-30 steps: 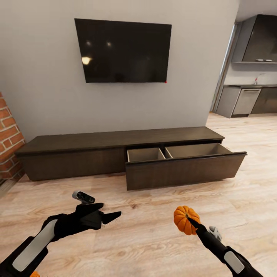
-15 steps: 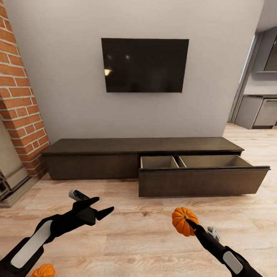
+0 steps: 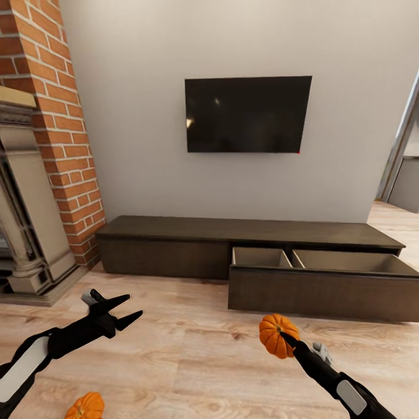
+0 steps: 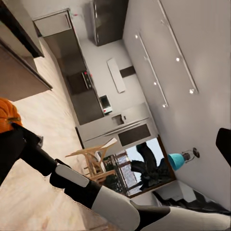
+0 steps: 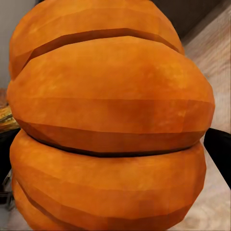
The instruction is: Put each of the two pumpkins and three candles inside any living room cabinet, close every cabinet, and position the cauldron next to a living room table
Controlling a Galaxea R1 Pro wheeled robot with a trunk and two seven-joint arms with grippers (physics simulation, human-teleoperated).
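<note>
We see a small orange pumpkin (image 3: pixel 277 342) with deep ribs and a smooth, faceted skin, held up over the plank floor (image 3: pixel 192 349) by our right gripper (image 3: pixel 286 338), whose fingers close on it from above and below; in the right wrist view the pumpkin (image 5: pixel 108 120) crowds the lens as stacked orange lobes. A second pumpkin (image 3: pixel 85 406) lies on the floor by our left arm. Our left gripper (image 3: pixel 119 308) hangs free, its pointed black fingers spread apart and holding nothing. Ahead, the long low dark-brown cabinet (image 3: pixel 169 247) has its right-hand drawer (image 3: pixel 326 282) pulled out; the pale beige interior, split by a divider, looks bare. Above hangs a flat black television (image 3: pixel 247 114); red brick chimney (image 3: pixel 64 134) and a stone-coloured surround (image 3: pixel 23 233) stand to the left.
</note>
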